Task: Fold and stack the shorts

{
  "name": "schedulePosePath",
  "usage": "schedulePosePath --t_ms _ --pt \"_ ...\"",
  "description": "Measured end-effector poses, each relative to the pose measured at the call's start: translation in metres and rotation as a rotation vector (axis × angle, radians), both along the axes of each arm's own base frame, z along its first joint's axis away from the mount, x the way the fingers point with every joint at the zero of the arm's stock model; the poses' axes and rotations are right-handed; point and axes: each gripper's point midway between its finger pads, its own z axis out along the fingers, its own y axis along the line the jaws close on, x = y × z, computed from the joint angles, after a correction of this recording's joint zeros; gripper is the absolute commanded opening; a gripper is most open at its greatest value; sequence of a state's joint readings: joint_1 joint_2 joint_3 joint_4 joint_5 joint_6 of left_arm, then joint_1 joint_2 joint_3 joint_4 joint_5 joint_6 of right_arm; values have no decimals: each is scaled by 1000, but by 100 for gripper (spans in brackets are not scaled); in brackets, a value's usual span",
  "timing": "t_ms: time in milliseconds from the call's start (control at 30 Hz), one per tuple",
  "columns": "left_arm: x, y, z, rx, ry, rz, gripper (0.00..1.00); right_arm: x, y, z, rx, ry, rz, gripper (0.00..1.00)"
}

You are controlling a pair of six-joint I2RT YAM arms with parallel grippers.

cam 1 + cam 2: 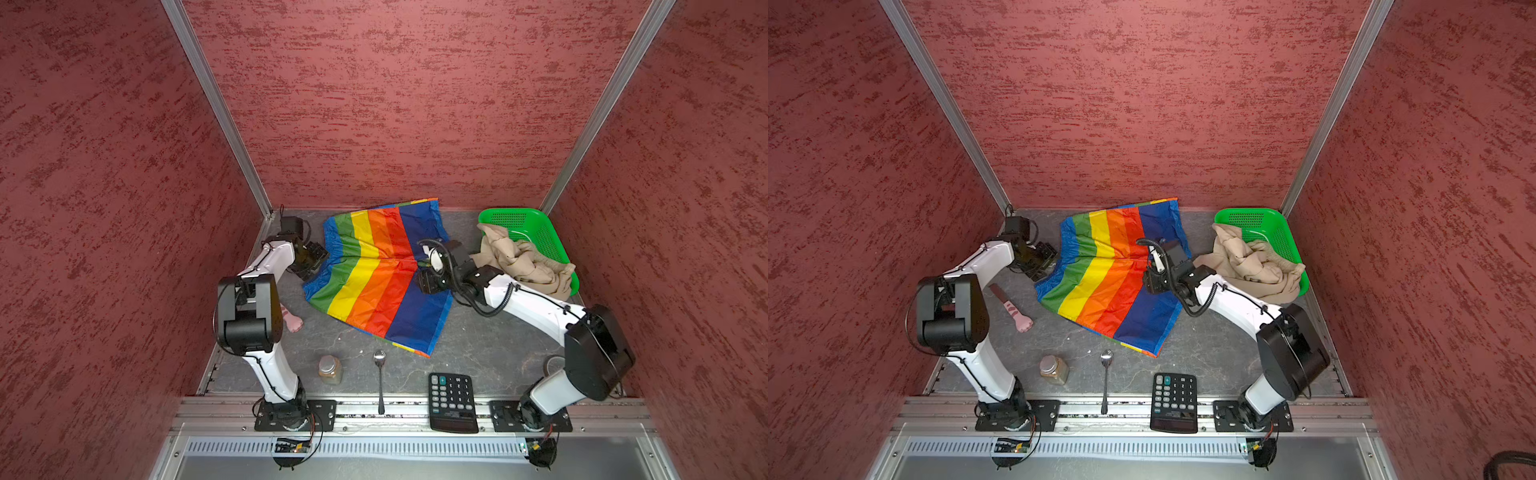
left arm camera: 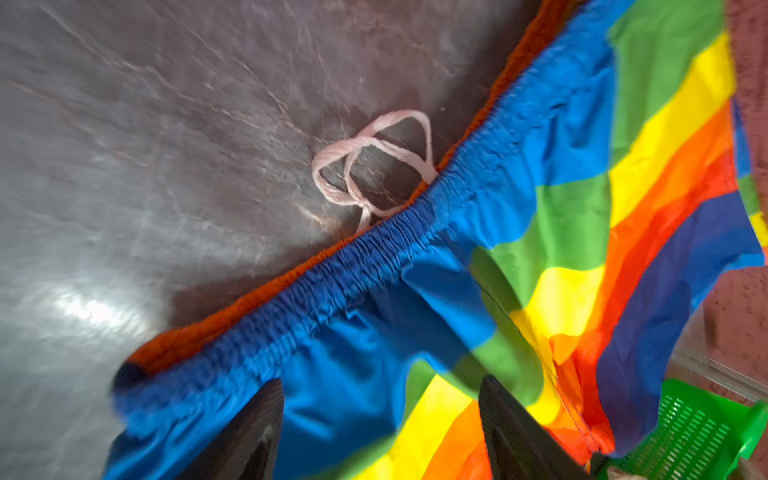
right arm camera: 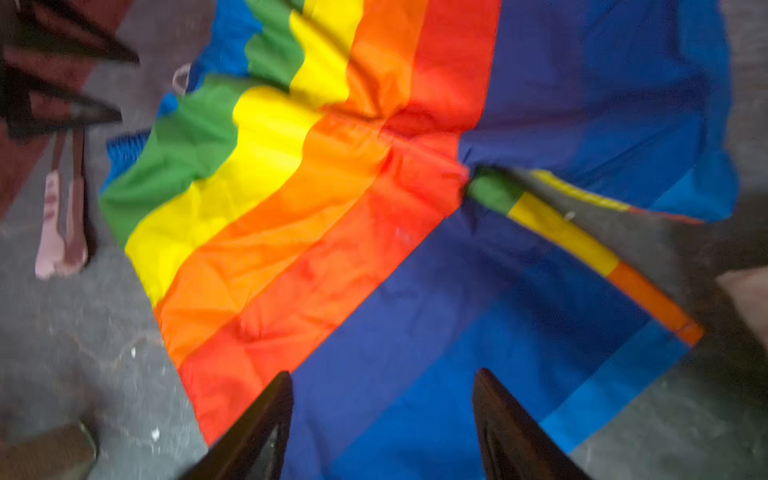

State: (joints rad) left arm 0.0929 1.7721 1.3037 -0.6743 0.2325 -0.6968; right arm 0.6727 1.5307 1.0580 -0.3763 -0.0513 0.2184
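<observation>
As things lie now: nothing folded, nothing stacked.
Rainbow shorts (image 1: 374,274): spread flat, centre.
Beige shorts (image 1: 519,262): crumpled in green basket (image 1: 515,218).
Left gripper (image 2: 380,382): wide, empty, by waistband.
Right gripper (image 3: 382,374): wide, empty, over legs.

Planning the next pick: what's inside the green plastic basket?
The crumpled plain beige shorts lie in the green perforated plastic basket and spill over its near rim. Anything beneath them is covered.

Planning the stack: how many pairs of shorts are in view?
2. The rainbow-striped shorts lie spread flat in the middle of the table. The beige shorts sit crumpled in the green basket at the right rear, spilling over its near rim. That heap could hide more.
</observation>
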Motion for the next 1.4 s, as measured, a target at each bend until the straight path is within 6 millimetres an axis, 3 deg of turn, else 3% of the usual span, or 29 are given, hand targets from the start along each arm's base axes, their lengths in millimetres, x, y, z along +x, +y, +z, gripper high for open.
schedulePosePath --t_ms 133,167,233,433,700,900,1167,1267,1400 --pt "-25 6 5 40 20 9 49 -52 3 -19 -93 39 102 76" --pt "-31 7 4 52 35 10 47 -63 3 -24 -111 51 125 76" --pt "-46 12 -2 80 81 21 48 -85 3 -34 -152 79 169 75" --pt "-84 19 -28 130 216 32 56 -120 6 -54 -214 137 241 72" --pt "-98 24 -57 161 311 36 58 -146 5 -72 -248 195 285 72" --pt "-95 24 -74 154 334 32 56 -156 3 -93 -281 266 294 72" --pt "-87 25 -77 156 320 33 46 -166 9 -111 -293 323 321 70" --pt "-85 27 -77 155 317 38 36 -164 14 -113 -288 313 320 59" --pt "-83 28 -77 153 307 42 16 -156 13 -116 -300 277 282 12"
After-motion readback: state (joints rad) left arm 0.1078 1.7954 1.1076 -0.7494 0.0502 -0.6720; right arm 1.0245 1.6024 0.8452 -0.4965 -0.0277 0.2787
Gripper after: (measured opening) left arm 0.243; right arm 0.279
